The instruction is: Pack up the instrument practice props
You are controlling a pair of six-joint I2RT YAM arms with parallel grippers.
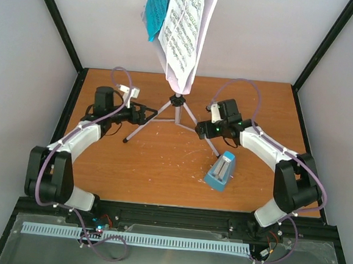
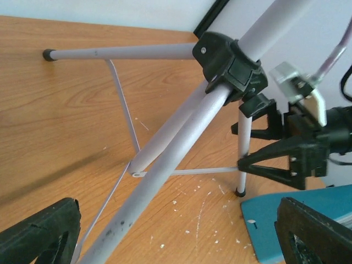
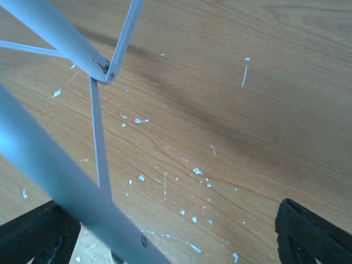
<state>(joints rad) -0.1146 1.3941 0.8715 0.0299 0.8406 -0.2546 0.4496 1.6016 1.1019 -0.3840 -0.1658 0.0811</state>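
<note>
The music stand (image 1: pixel 177 103) stands on its grey tripod at the table's far middle. White music sheets (image 1: pixel 184 28) and a blue sheet (image 1: pixel 154 8) cover its desk. The light-blue metronome (image 1: pixel 221 171) stands right of centre; its blue base shows in the left wrist view (image 2: pixel 291 220). My left gripper (image 1: pixel 146 115) is open at the tripod's left leg, which runs between its fingers in the left wrist view (image 2: pixel 165 170). My right gripper (image 1: pixel 201 129) is open at the right leg, which crosses its left finger in the right wrist view (image 3: pixel 60 170).
Black frame posts (image 1: pixel 62 25) and white walls enclose the wooden table (image 1: pixel 161 167). Thin grey braces (image 2: pixel 124 110) link the tripod legs. The right gripper's black fingers (image 2: pixel 275 154) show across the tripod in the left wrist view. A metal rail (image 1: pixel 137 238) runs along the near edge.
</note>
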